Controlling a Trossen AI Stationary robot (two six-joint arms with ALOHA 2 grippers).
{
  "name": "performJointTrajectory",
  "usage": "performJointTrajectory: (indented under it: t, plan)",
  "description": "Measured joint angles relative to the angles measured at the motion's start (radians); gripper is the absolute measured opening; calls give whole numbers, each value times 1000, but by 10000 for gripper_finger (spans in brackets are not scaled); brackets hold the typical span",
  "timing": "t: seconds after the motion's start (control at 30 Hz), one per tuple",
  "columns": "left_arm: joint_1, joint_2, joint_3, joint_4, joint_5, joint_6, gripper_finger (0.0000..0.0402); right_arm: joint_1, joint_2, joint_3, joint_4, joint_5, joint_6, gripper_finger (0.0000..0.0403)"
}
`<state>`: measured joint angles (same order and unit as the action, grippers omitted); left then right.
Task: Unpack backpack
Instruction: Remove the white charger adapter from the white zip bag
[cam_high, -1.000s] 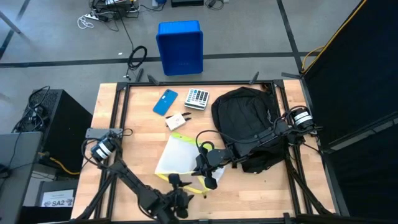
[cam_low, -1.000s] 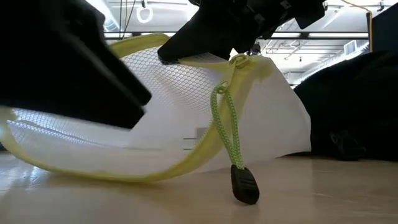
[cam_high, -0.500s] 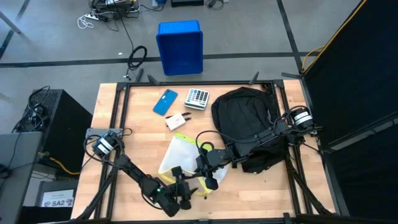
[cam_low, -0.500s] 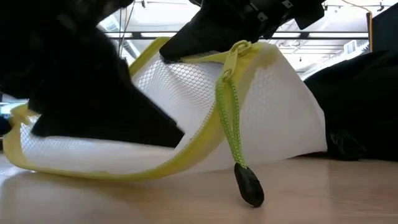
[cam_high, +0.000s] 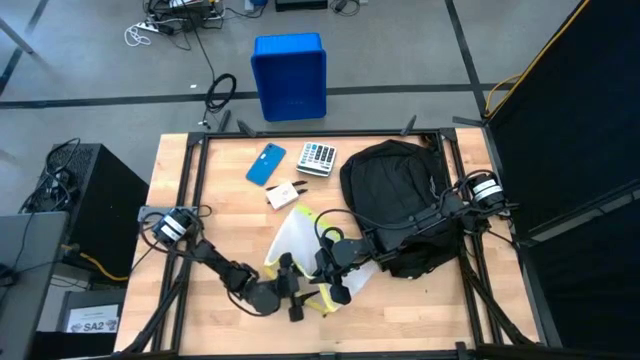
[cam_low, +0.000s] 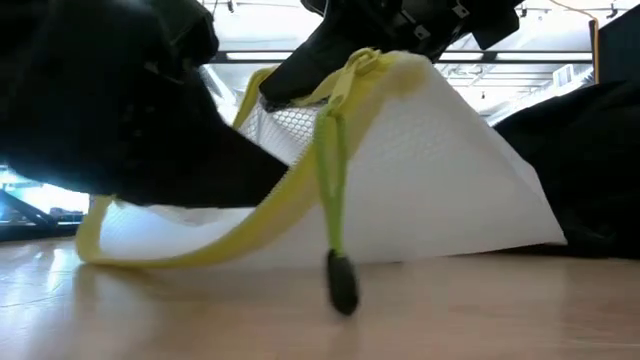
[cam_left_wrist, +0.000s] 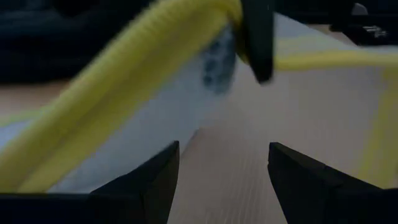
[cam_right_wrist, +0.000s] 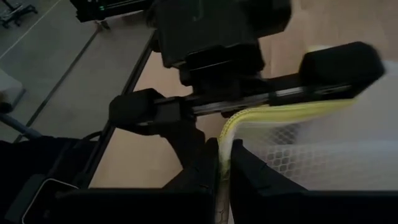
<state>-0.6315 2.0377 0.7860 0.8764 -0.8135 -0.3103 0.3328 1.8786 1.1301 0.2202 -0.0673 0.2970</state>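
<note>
The black backpack (cam_high: 395, 200) lies at the table's right, resting on its broad side. Left of it lies a white mesh pouch (cam_high: 300, 240) with a yellow zipper edge, one corner lifted. My right gripper (cam_high: 332, 270) is shut on that corner. A green cord (cam_low: 328, 170) hangs from the corner, ending in a black pull tab (cam_low: 342, 283). My left gripper (cam_high: 303, 290) stands open at the pouch's near side, low over the table. In the left wrist view the raised yellow rim (cam_left_wrist: 130, 68) arches over its fingers (cam_left_wrist: 140, 186). My right gripper pinches the pouch's yellow zipper edge (cam_right_wrist: 225, 140) between its two fingers, at the corner where the cord hangs. It comes slanting down from the backpack's side. That corner is lifted; the pouch's lower edge (cam_low: 300, 255) stays on the table, and the pull tab hangs at the tabletop. My left gripper: whether it touches the yellow rim I cannot tell.
A blue phone (cam_high: 266, 164), a calculator (cam_high: 317, 158) and a small white block (cam_high: 284, 193) lie at the far middle of the table. A blue bin (cam_high: 290, 75) stands on the floor beyond the far edge.
My left gripper has come from the near edge toward the pouch, sinking and rolling, and now stands under its raised rim. The pouch's left part has drawn in toward the right and its held corner stands steeper. The cord has swung and now hangs straight down.
</note>
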Motion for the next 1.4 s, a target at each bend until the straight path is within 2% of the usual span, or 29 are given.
performJointTrajectory:
  t: [0.23, 0.4, 0.5, 0.67, 0.8, 0.93, 1.07, 1.23, 1.4]
  plan:
    - [58, 0, 0, -2, 80, 18, 214, 0, 0, 0, -8, 0, 0, 0]
    - [59, 0, 0, -3, 86, 16, 214, 3, 0, 0, -7, -7, -7, 18]
    - [59, 0, 0, -4, 86, 16, 214, 12, 0, 0, -7, -8, -28, 50]
    - [59, 1, 0, -6, 102, 16, 214, 20, -6, 0, -24, -19, -46, 132]
    - [59, 1, -1, -7, 104, 16, 214, 21, -57, 0, -122, -22, -54, 194]
    - [59, 1, -1, -8, 105, 33, 214, 40, -130, 0, -266, 27, -13, 224]
    - [58, 1, -1, -9, 108, 45, 214, 89, -184, 0, -353, 124, -5, 226]
    - [58, 1, -1, -8, 110, 45, 214, 146, -206, 1, -403, 239, 16, 206]
    - [58, 2, -1, -8, 119, 44, 214, 174, -172, -17, -613, 426, 96, 168]
